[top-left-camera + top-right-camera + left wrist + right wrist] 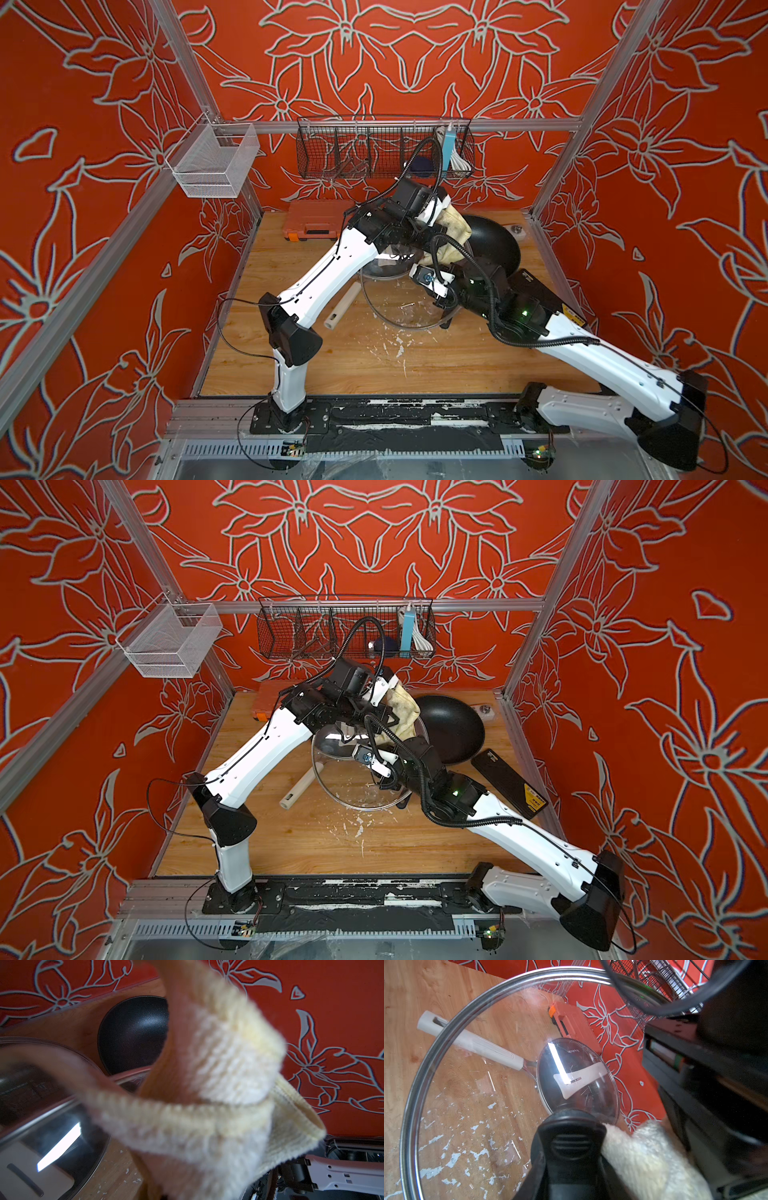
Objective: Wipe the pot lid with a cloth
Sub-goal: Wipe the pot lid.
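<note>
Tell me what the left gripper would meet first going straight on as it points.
Beyond the cloth it holds, the left gripper would likely meet the black pan, just past the rim of the pot lid. Depth is unclear, so the rim could come first.

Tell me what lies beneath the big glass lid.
Through the glass lid: the wooden table with white flecks, and a small lidded pan with a white handle. The black knob and cloth cover the rest.
</note>
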Robot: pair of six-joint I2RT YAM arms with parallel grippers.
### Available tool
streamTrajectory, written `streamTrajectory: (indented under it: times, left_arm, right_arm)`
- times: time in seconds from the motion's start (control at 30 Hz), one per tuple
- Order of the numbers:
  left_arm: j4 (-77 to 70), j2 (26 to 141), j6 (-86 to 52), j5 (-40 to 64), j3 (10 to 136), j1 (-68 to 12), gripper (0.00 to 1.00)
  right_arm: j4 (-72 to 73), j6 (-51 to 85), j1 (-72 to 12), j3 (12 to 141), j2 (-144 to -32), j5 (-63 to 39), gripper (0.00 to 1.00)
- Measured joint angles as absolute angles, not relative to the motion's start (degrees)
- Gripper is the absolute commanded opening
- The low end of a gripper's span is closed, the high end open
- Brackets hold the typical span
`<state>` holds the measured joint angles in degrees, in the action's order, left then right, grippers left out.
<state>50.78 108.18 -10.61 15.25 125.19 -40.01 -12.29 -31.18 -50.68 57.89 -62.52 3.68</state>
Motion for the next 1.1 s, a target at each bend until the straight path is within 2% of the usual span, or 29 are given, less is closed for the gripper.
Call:
streamTrajectory:
  times: [0.57, 0.8, 0.97, 1.1]
  left_arm:
    - [44.25, 86.65, -12.38, 7.62, 104.57, -33.95, 0.0]
    - [43.94, 83.5, -11.77, 6.5, 102.21, -33.1, 0.0]
    - [41.56, 80.03, -10.26, 7.11, 97.89, -32.99, 0.0]
    - [38.37, 72.05, -6.92, 8.1, 90.35, -32.99, 0.0]
  right_arm:
    - [-10.0, -26.59, -46.33, 56.27, -58.81, 4.95, 0.0]
    - [-9.47, -23.03, -45.5, 56.29, -58.43, 5.13, 0.0]
    - [-10.74, -19.38, -44.86, 56.84, -58.63, 7.97, 0.0]
    - [-13.39, -15.07, -42.28, 57.58, -58.63, 12.12, 0.0]
